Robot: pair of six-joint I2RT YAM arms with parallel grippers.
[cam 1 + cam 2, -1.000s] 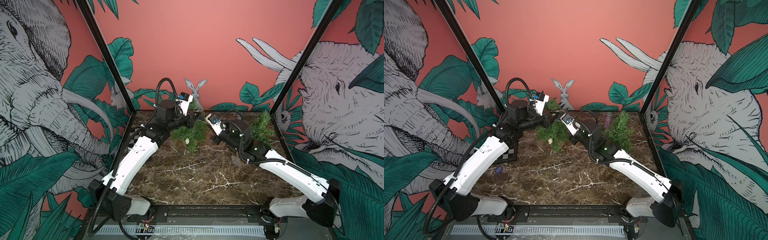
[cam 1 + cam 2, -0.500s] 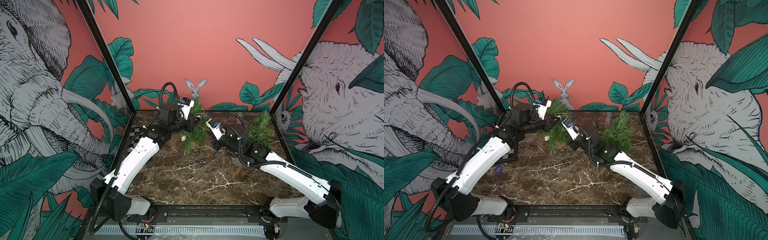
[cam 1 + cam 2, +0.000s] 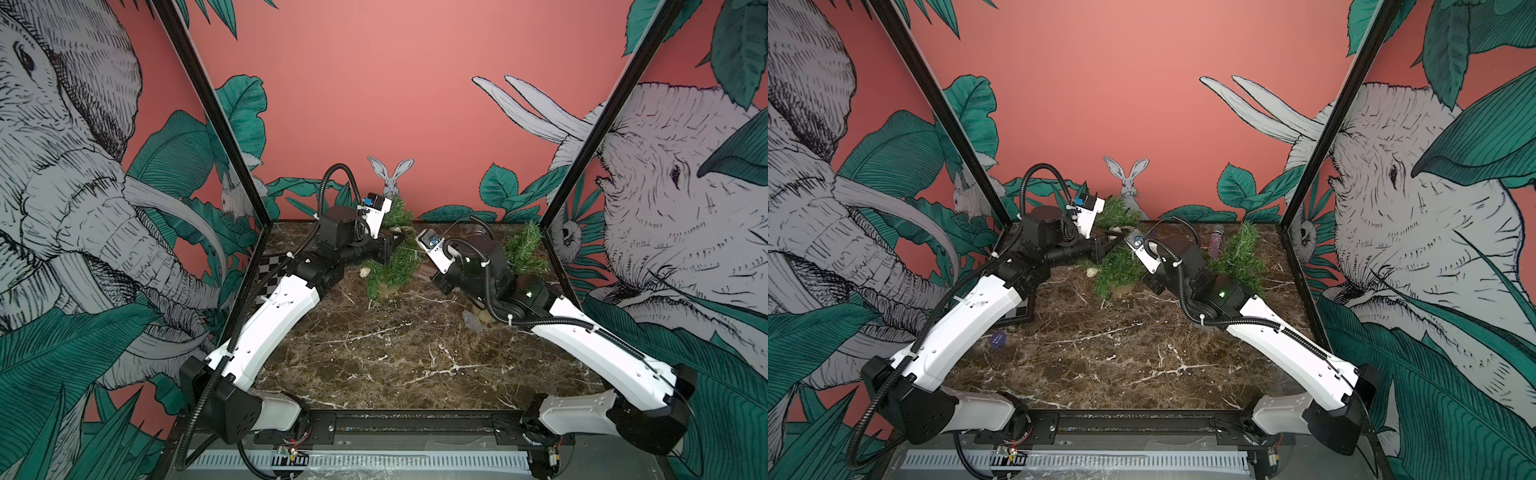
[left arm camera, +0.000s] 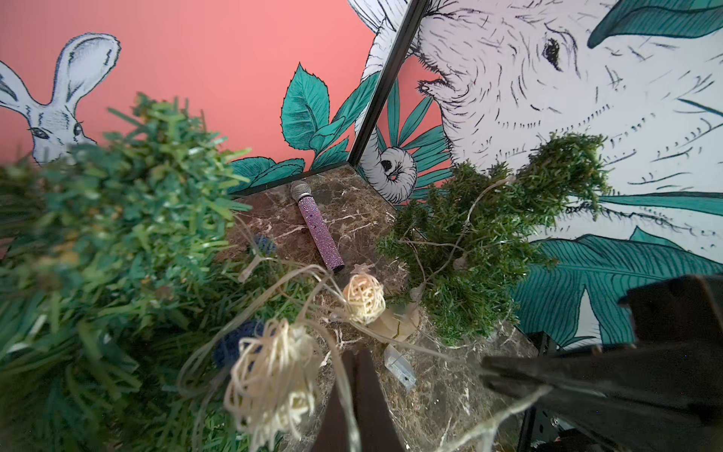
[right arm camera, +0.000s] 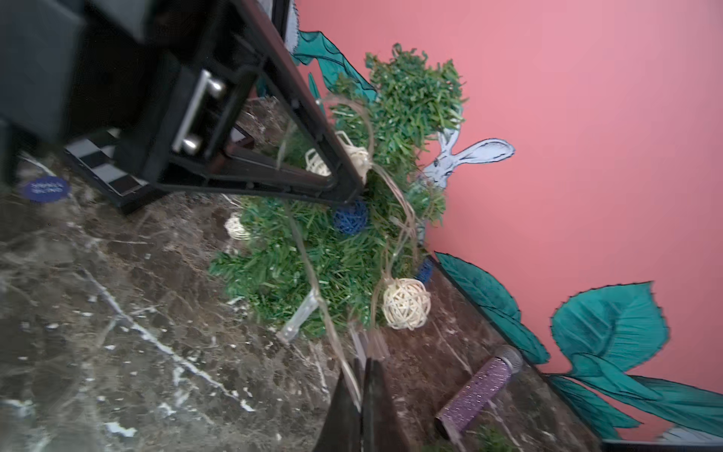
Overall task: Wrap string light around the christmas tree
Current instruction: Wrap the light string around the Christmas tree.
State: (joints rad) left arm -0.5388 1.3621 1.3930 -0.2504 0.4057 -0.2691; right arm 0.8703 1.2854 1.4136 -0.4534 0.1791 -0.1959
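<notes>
My left gripper (image 4: pixel 358 356) and right gripper (image 5: pixel 362 364) each clamp the string (image 5: pixel 406 303) between fingertips; it drapes over the tree (image 5: pixel 344 254) ahead.

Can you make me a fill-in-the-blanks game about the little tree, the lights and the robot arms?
1. The glittery microphone is coloured ____.
2. Behind the tree, a ____ is painted on the wall.
3. The left gripper and the right gripper are both ____ on the string light.
4. Some of its balls are cream and the others are ____.

Missing words: purple; rabbit; shut; blue.
</notes>
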